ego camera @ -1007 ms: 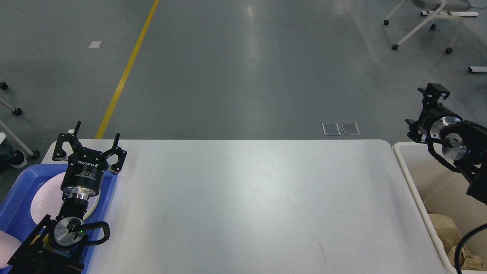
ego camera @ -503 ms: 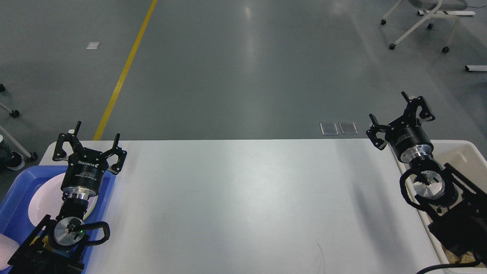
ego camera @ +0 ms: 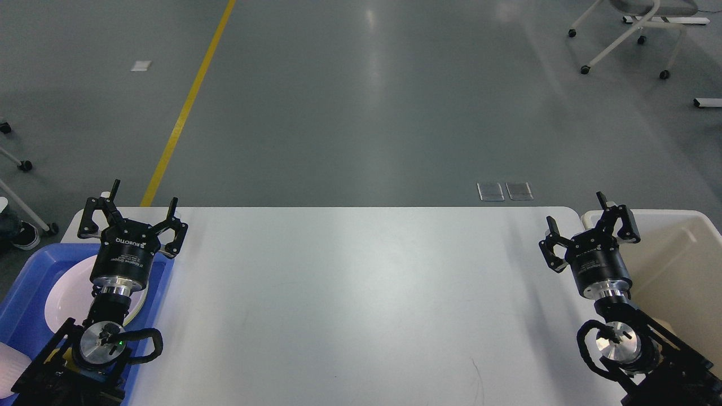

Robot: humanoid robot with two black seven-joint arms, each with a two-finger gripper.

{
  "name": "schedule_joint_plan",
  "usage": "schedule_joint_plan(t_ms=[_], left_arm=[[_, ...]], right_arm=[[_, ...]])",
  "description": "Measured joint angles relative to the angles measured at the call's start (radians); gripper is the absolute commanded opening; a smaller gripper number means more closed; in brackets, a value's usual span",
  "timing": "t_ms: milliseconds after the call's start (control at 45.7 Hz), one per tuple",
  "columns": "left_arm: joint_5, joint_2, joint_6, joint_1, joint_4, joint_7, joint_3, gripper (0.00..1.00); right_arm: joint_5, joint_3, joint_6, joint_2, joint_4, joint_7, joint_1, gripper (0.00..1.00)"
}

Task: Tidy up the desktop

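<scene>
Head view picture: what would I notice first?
Two black arms with open tools: the left tool above a blue tray holding a white plate, the right tool beside a cream bin. Between them stretches the big white desktop.

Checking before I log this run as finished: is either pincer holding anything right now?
No, the left pincer and right pincer both stand open with nothing between their fingers, above the white desktop.

Surroundings, left and right edges
Blue plastic tray (ego camera: 22, 293) holds a white plate (ego camera: 65, 293); cream bin (ego camera: 677, 265) at right; yellow floor line (ego camera: 186, 104); wheeled chair (ego camera: 632, 34) far right.
</scene>
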Motion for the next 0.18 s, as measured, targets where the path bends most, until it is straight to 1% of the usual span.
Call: schedule_joint_plan(t_ms=[175], left_arm=[[0.000,0.000,0.000,0.000,0.000,0.000,0.000,0.96]], right_arm=[[0.008,-0.002,0.003,0.004,0.005,0.000,-0.015,1.00]])
